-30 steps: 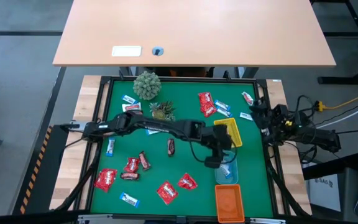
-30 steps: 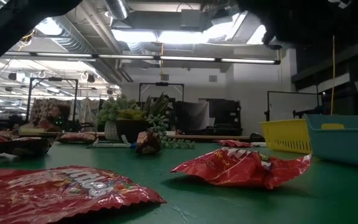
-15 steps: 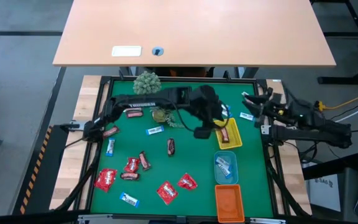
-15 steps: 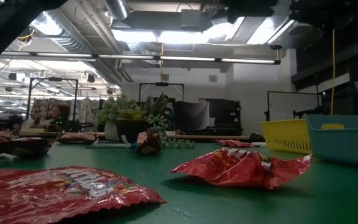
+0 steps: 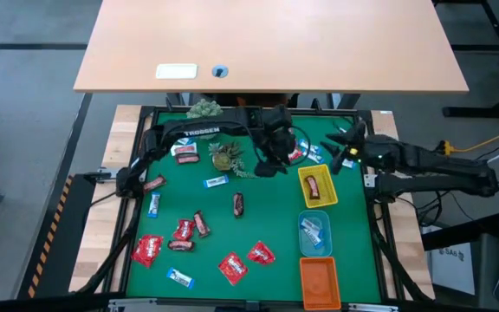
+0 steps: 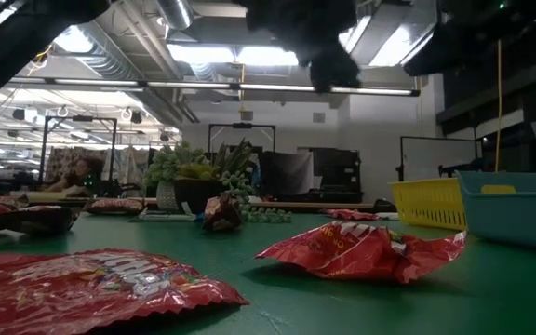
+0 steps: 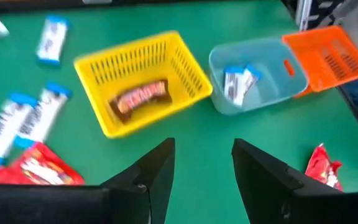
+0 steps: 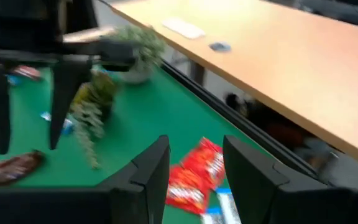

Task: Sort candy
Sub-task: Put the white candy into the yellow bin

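Green matting covers the work table (image 5: 258, 221), with a pale wooden desk (image 5: 271, 43) beyond its far edge. On the left half, candy lies scattered flat: shiny red packets (image 5: 146, 250) near the front left corner, more red packets (image 5: 232, 267) toward the middle front, dark mini bars (image 5: 201, 224) between them, one dark bar (image 5: 238, 204) with its long axis running near to far, and blue-and-white wrappers (image 5: 216, 182) lying crosswise. Two small green plants (image 5: 225, 157) stand at the far side. The left gripper (image 7: 201, 165) hangs above the far middle of the mat, its fingers apart with nothing between them. Right of centre, three trays stand in a line from far to near. The yellow tray (image 5: 317, 186) holds one dark brown bar (image 7: 138, 98), lying along the tray's length. The blue tray (image 5: 314, 232) holds blue-and-white wrapped sweets (image 7: 240, 81). The orange tray (image 5: 320, 282) looks bare inside. The right gripper (image 8: 194, 168) hovers at the far right over a red packet (image 8: 196, 171) and blue-and-white wrappers, fingers apart and holding nothing
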Controlling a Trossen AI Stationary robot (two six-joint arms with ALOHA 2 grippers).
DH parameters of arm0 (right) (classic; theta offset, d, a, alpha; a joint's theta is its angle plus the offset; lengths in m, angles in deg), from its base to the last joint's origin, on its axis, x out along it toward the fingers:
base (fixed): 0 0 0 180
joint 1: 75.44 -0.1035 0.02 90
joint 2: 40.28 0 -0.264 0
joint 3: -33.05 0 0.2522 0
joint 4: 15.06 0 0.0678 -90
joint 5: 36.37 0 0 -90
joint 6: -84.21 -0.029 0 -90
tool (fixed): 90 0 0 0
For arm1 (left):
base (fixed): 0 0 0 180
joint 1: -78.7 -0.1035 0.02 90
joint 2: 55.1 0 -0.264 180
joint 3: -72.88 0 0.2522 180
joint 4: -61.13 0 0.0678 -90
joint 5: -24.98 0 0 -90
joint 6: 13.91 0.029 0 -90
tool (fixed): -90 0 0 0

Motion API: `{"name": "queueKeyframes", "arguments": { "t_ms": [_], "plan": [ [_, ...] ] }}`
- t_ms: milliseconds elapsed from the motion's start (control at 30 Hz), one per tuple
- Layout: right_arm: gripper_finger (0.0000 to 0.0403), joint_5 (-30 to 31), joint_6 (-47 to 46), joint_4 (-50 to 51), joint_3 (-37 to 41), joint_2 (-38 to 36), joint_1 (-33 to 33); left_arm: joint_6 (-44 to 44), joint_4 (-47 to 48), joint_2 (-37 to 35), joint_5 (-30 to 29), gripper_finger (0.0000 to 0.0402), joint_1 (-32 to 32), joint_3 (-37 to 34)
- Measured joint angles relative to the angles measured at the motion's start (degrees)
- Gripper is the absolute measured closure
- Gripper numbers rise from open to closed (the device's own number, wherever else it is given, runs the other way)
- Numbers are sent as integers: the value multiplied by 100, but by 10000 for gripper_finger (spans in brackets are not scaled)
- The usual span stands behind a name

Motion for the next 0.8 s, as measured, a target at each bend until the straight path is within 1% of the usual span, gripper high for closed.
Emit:
{"name": "queueKeyframes", "arguments": {
  "t_ms": [100,233,333,500,633,733,800],
  "plan": [
    [253,39,-66,193,-37,95,165,-98,-309,19,31,246,-78,-566],
    [253,-311,-92,333,-37,201,679,-302,-758,13,31,246,-206,-1099],
    [253,-799,8,388,-37,368,1285,-376,-899,15,11,246,-286,-1400],
    [253,-1535,155,365,-37,869,2522,-622,-1380,-38,-173,246,-356,-1770],
    [253,-1745,178,375,-37,1434,3489,-819,-1912,-76,-247,246,-369,-1988],
    [253,-1848,176,378,-37,1883,4070,-982,-2465,-114,-330,246,-327,-2053],
    [253,-1852,176,380,-37,2185,4378,-1045,-2601,-114,-333,246,-277,-2066]
  ]
}}
